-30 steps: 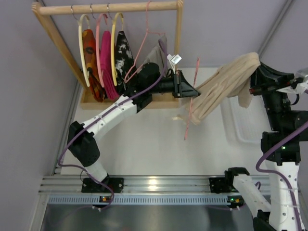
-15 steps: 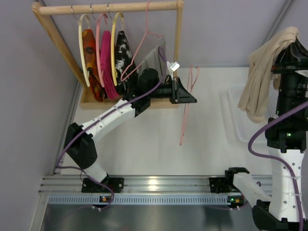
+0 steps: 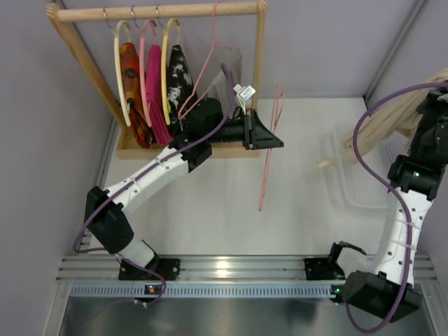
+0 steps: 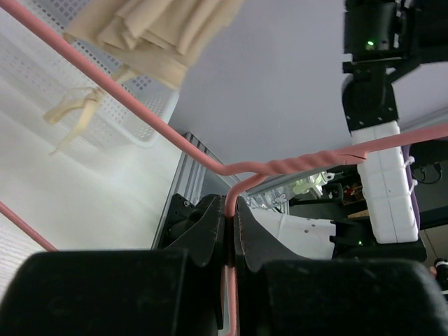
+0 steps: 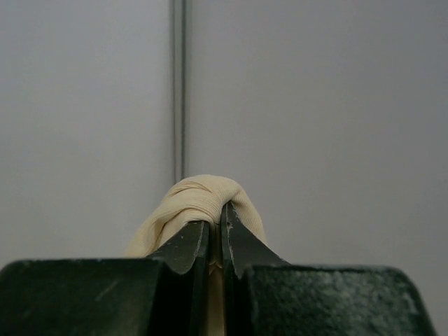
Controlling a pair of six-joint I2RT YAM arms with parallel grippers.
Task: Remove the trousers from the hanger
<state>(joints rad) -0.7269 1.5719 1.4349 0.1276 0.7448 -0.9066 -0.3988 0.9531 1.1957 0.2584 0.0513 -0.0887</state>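
The left tool (image 3: 274, 138) is pressed together on the hanger (image 3: 268, 157), pinching the thin pink wire close to its twisted neck. The bare wire triangle dangles above the white table (image 3: 210, 203) near the middle of the top view. A small white tag (image 3: 243, 91) on the left arm is too small to read.

At 2 to 3 o'clock, well apart from the hanger, the right tool (image 5: 217, 231) pinches the trousers (image 3: 388, 124). They are soft, pleated beige cloth, bunched in a rounded fold over the fingertips. Their drawstring (image 4: 73, 115) trails over a white perforated plastic tray (image 4: 140, 115).
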